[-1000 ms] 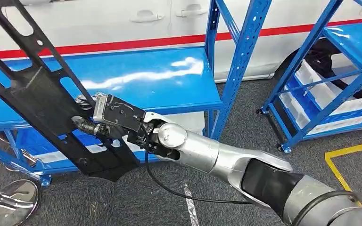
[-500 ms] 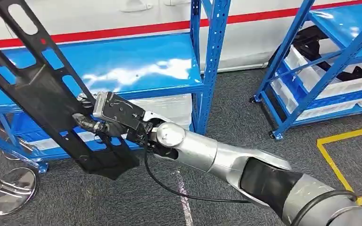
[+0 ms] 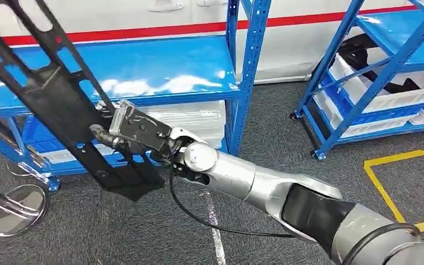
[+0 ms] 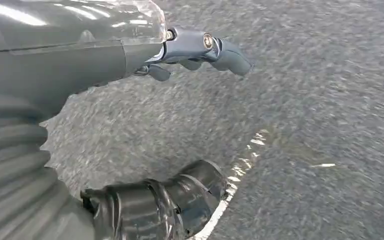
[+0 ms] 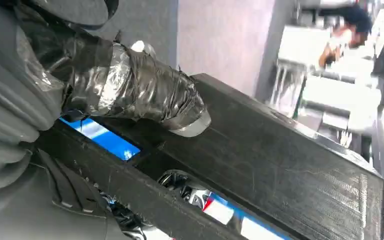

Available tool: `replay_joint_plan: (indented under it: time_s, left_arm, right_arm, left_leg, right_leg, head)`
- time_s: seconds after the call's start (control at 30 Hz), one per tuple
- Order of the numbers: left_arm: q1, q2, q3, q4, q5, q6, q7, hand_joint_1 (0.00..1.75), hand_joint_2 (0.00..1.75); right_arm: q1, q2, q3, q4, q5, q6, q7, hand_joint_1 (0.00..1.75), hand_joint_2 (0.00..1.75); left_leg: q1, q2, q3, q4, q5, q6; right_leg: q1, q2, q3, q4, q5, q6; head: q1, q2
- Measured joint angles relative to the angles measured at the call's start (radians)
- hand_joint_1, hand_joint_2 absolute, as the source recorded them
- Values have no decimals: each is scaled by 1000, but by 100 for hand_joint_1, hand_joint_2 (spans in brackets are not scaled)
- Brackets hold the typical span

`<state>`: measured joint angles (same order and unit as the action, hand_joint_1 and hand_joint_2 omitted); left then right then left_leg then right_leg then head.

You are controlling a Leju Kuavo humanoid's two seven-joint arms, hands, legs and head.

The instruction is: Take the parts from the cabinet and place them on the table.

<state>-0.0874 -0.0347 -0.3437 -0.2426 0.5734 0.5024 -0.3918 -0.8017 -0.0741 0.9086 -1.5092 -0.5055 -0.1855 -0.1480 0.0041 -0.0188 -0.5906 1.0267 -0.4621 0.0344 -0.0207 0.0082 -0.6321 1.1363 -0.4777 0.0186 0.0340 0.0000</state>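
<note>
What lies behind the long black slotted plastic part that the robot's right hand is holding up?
Behind the long black slotted plastic part, gripped by the right hand, stands the blue metal rack, its glossy shelf bare where visible. White bins sit below. The part covers the shelf's left stretch.

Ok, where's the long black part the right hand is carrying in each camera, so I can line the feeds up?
Head view: the black part runs diagonally from upper left to lower centre-left, held by the right hand.
Left wrist view: not in it; grey carpet under the left hand.
Right wrist view: the black part crosses the picture, with the right hand's thumb pressed on it.
Shared landmark: the thumb on the part.
</note>
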Motion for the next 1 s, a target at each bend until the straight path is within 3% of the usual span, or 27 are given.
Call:
replay_joint_plan:
  time_s: [0.03, 0.07, 0.17, 0.2, 0.27, 0.33, 0.37, 0.4, 0.43, 0.5, 0.53, 0.57, 0.6, 0.7, 0.73, 0.77, 0.8, 0.87, 0.9, 0.93, 1.0]
  left_arm:
    - [0, 0, 0, 0, 11, 1, -7, 0, 175]
    - [-1, 1, 0, 0, 26, 3, -16, 0, 175]
    - [9, 4, 0, 2, 60, 11, -38, 0, 175]
    - [13, 14, 1, 2, 72, 12, -44, 0, 175]
    - [20, 11, 2, 3, 93, 13, -59, 0, 175]
    - [19, 12, 5, 3, 117, 13, -77, 0, 175]
    - [19, 12, 10, 3, 133, 13, -87, 0, 175]
    - [19, 12, 11, 4, 142, 13, -92, 0, 175]
    - [21, 12, 12, 5, 152, 14, -96, 0, 175]
    - [23, 15, 18, 6, 174, 15, -100, 0, 175]
    - [22, 17, 22, 6, 185, 18, -101, 0, 175]
    - [19, 18, 27, 6, 191, 20, -100, 0, 175]
    - [16, 18, 30, 6, 199, 25, -100, 0, 175]
    - [17, 22, 43, 8, 219, 40, -93, 0, 175]
    - [24, 22, 44, 8, 223, 42, -92, 0, 175]
    - [25, 21, 44, 8, 224, 46, -91, 0, 175]
    - [23, 21, 45, 9, 227, 47, -89, 0, 175]
    - [16, 21, 51, 9, 227, 48, -89, 0, 175]
    - [15, 21, 57, 9, 227, 48, -89, 0, 175]
    - [15, 21, 60, 9, 227, 48, -88, 0, 175]
    - [19, 21, 61, 9, 228, 48, -87, 0, 175]
  right_arm:
    - [0, -12, -19, -11, 1, -24, -3, 175, 175]
    - [0, -22, -38, -27, 6, -52, -7, 175, 175]
    - [14, -66, -85, -75, 23, -114, -13, 175, 175]
    - [20, -77, -100, -89, 29, -131, -16, 175, 175]
    - [33, -96, -131, -122, 55, -163, -22, 175, 175]
    - [53, -115, -167, -156, 88, -194, -31, 175, 175]
    - [73, -128, -189, -173, 109, -206, -34, 175, 175]
    - [87, -135, -203, -183, 120, -212, -35, 175, 175]
    - [110, -144, -219, -200, 139, -222, -37, 175, 175]
    - [144, -158, -245, -230, 165, -229, -48, 175, 175]
    - [158, -162, -255, -246, 182, -236, -54, 175, 175]
    - [171, -167, -265, -257, 201, -240, -56, 175, 175]
    - [186, -172, -273, -265, 219, -246, -60, 175, 175]
    - [248, -180, -290, -293, 302, -267, -60, 175, 175]
    - [264, -185, -293, -303, 325, -272, -60, 175, 175]
    - [274, -188, -298, -309, 337, -274, -60, 175, 175]
    - [279, -189, -299, -315, 340, -274, -59, 175, 175]
    - [297, -195, -304, -328, 345, -274, -59, 175, 175]
    - [310, -198, -309, -330, 346, -274, -59, 175, 175]
    - [319, -199, -312, -332, 346, -274, -58, 175, 175]
    - [325, -201, -315, -339, 346, -274, -55, 175, 175]
  left_leg:
    - [2, -5, -13, 14, -3, -5]
    - [-4, -13, -32, 35, -3, -11]
    - [-2, -26, -43, 32, 11, -20]
    - [-3, -31, -49, 36, 7, -22]
    - [-2, 2, -72, 95, -40, -37]
    - [6, 12, -130, 242, -112, -47]
    - [7, 13, -157, 311, -134, -50]
    - [7, 13, -163, 328, -134, -50]
    - [7, 14, -147, 303, -110, -48]
    - [4, 24, -59, 144, -31, -34]
    - [-4, 57, -8, 51, -3, -21]
    - [-15, 100, 7, 22, -24, -15]
    - [-23, 95, 7, 8, -15, -8]
    - [-23, 56, 2, -8, 0, 3]
    - [-5, 48, 20, -32, 16, 4]
    - [-9, 39, 21, -42, 22, 7]
    - [-9, 31, 16, -42, 28, 15]
    - [-9, 7, 7, -39, 30, 17]
    - [-9, -10, 4, -35, 31, 16]
    - [-8, -23, 2, -30, 31, 16]
    - [-3, -55, -4, -11, 25, 9]
  right_leg:
    - [-3, 29, 23, -52, -23, -1]
    - [0, 37, 23, -56, -18, -4]
    - [7, 14, 13, -46, -11, -16]
    - [-6, 2, 12, -53, -5, -25]
    - [-7, -8, 14, -56, 0, -33]
    - [-6, -24, 12, -56, 0, -34]
    - [-6, -36, 12, -56, 0, -34]
    - [-6, -44, 12, -56, 0, -34]
    - [-5, -55, 13, -56, 1, -34]
    - [-3, -73, 15, -56, 1, -34]
    - [-1, -83, 18, -58, 1, -34]
    - [2, -91, 21, -64, 3, -30]
    - [2, -101, 21, -69, 6, -25]
    - [4, -138, 34, -86, 15, -10]
    - [1, -108, 28, -79, 2, -3]
    - [0, -57, 18, -55, -21, -3]
    - [0, -27, -10, 9, -63, -4]
    - [1, -9, -77, 164, -129, -1]
    - [1, -9, -98, 211, -136, 1]
    - [0, -9, -96, 208, -121, 3]
    - [-7, 1, -32, 75, -35, 9]
  head:
    - [0, 0]
    - [-1, 0]
    - [0, 0]
    - [0, 0]
    - [-5, 0]
    - [-5, 0]
    - [-5, 0]
    - [-5, 0]
    - [-5, 0]
    - [-5, 0]
    - [-5, 0]
    - [-5, 0]
    - [-5, 0]
    - [-5, 0]
    - [-3, 0]
    - [-3, 0]
    - [-1, 0]
    - [-2, 0]
    - [-2, 0]
    - [-2, 0]
    - [-2, 0]
